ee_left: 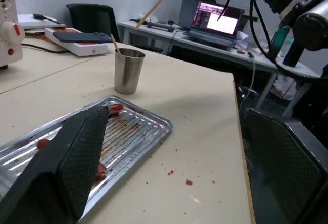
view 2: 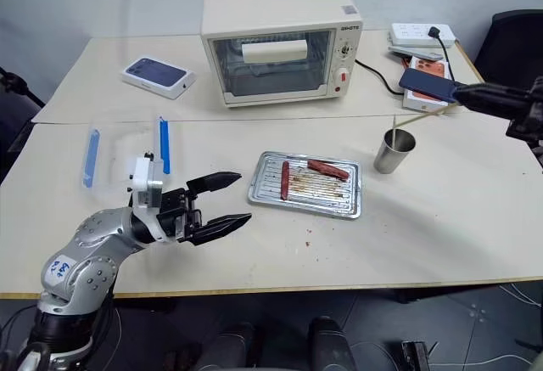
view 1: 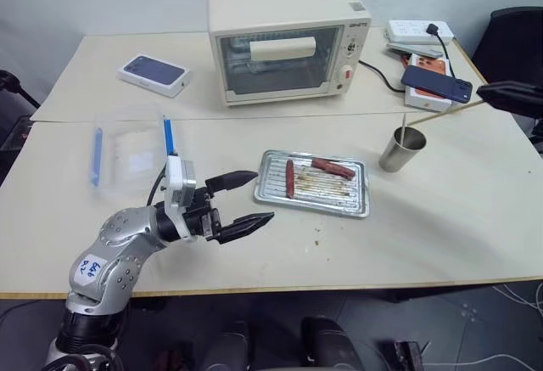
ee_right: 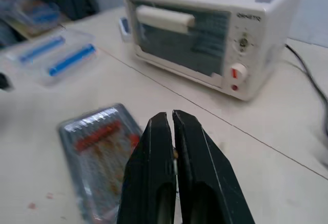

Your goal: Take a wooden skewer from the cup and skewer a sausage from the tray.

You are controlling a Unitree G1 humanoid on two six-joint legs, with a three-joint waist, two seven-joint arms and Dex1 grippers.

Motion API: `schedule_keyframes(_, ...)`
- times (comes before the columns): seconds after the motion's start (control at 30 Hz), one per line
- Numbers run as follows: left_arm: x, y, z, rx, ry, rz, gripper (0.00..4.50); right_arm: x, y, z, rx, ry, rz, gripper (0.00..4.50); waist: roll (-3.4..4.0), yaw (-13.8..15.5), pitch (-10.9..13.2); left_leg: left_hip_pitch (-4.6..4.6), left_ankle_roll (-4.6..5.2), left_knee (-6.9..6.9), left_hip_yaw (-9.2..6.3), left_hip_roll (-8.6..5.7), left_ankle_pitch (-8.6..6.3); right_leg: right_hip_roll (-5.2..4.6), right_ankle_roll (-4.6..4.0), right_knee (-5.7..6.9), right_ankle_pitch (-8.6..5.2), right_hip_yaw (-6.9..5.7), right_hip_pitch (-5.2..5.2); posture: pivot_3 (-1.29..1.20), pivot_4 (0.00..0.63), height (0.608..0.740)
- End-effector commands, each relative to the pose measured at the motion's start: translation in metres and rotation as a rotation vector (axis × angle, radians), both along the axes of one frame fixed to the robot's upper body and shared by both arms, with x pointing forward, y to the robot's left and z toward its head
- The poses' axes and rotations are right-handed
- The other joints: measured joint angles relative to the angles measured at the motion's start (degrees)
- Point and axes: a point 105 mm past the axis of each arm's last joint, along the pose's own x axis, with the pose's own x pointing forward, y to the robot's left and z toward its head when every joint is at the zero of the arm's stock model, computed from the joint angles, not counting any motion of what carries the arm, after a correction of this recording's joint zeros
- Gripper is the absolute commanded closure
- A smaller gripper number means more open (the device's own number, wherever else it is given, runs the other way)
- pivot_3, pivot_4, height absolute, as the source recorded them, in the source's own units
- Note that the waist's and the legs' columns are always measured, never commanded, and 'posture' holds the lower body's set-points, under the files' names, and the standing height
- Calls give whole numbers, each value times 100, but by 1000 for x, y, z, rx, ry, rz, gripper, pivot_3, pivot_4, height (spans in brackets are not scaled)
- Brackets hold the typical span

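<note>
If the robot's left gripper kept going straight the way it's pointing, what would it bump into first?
Probably the shallow silver metal tray with the two reddish-brown sausages. The left gripper, black fingers open, points across the table toward the tray's near end. It may sit a little above the rim, so it could skim over; depth is hard to judge.

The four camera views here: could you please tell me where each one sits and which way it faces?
Left and right eye views: head, looking down over the table; left gripper open, right gripper shut on the wooden skewer.
Left wrist view: along its fingers toward tray and cup.
Right wrist view: along shut fingers toward the oven.
All share the tray.
</note>
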Motion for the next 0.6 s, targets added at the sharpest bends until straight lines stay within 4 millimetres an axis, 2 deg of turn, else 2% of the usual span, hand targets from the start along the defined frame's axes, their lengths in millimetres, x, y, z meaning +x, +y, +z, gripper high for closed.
schedule_keyframes(0.03,-9,-7,13,-53,22,-105,0,-13,42,9,165,53,230,4488,-1,-6,1,-1,-1,1,0,3,-1,4,-1,0,2,0,0,0,150,740)
schedule_keyframes(0.17,-8,-17,21,-84,26,-156,0,-19,98,-13,252,117,420,4488,-1,22,1,-5,-9,5,-6,13,-2,14,-2,4,2,-4,-5,0,150,740)
schedule_keyframes(0.23,-6,-22,24,-93,18,-171,0,-25,118,-22,291,144,490,4488,-1,30,1,-12,-18,20,-10,21,-8,24,-2,7,2,-7,-6,0,150,740)
schedule_keyframes(0.37,-4,-30,32,-135,9,-191,0,-31,142,-38,318,181,548,4488,-1,136,1,-26,-13,31,-12,12,-11,19,-1,9,3,-6,-16,0,150,740)
schedule_keyframes(0.53,-6,-34,33,-148,8,-208,0,-34,157,-42,358,184,571,4488,-2,138,1,-27,-11,37,-11,13,-12,21,2,10,4,-4,-16,0,150,740)
schedule_keyframes(0.6,-7,-34,34,-162,8,-211,365,-36,160,-45,357,191,581,4500,-2,135,1,-26,-12,37,-11,15,-12,24,1,12,4,-4,-17,0,150,740)
